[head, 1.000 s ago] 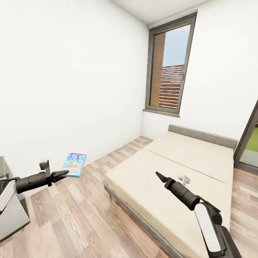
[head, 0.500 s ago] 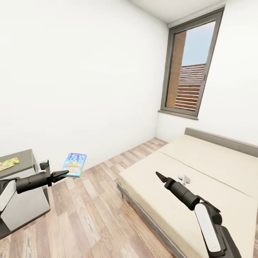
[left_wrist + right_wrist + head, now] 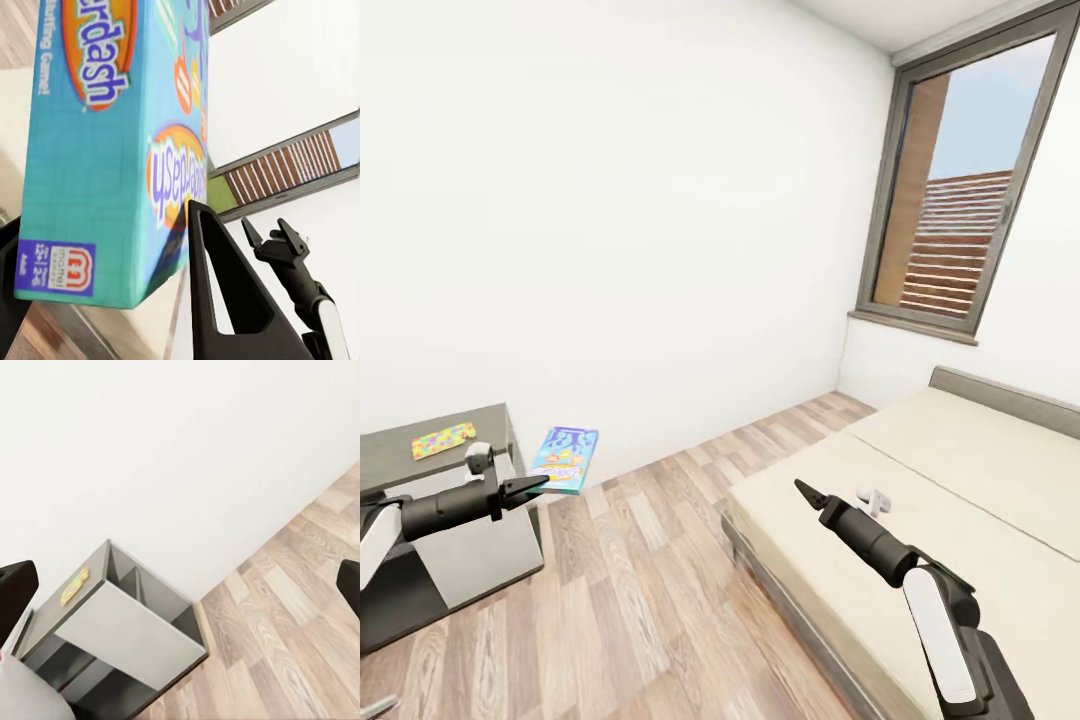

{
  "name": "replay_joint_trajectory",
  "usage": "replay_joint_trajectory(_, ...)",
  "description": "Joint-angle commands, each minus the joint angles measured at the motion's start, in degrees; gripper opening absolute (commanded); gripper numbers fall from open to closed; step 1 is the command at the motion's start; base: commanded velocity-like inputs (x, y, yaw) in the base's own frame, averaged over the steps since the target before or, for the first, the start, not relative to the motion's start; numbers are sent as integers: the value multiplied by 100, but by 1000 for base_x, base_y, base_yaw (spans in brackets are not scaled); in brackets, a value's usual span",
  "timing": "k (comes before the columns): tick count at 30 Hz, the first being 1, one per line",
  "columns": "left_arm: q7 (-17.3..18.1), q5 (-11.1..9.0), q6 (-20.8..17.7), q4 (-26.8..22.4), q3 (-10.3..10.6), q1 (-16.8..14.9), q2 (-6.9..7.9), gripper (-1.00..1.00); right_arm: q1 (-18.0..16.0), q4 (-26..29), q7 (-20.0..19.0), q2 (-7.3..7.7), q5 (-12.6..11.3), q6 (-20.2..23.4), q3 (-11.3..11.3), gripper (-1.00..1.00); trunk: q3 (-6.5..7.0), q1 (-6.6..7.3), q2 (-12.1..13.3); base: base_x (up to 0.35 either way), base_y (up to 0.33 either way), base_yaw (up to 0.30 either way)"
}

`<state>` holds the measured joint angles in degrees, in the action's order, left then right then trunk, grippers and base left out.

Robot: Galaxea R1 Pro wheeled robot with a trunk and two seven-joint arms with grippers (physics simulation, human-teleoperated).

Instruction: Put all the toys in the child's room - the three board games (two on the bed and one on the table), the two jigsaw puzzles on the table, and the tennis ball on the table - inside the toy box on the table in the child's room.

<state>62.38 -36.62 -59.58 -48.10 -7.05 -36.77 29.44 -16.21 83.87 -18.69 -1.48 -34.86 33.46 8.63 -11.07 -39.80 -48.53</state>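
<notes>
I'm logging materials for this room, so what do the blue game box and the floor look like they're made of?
The blue game box, clamped in the left gripper, looks like glossy printed cardboard: sharp folded edges, colourful logo graphics. The floor looks like matte wood or wood-look laminate: staggered planks with visible grain.

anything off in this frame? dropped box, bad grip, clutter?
Nothing stands out. The left gripper holds the blue board game by one end, so the box sticks out past the fingers, tilted but not slipping. The right gripper is open and empty over the bed. A puzzle sheet lies flat on the table.
</notes>
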Motion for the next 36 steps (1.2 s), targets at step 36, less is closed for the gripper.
replay_joint_trajectory(36,19,-29,-10,12,-7,3,-8,-100,-13,-274,170,-87,209,-134,-368,100,-14,-4,-6,309,163,118)
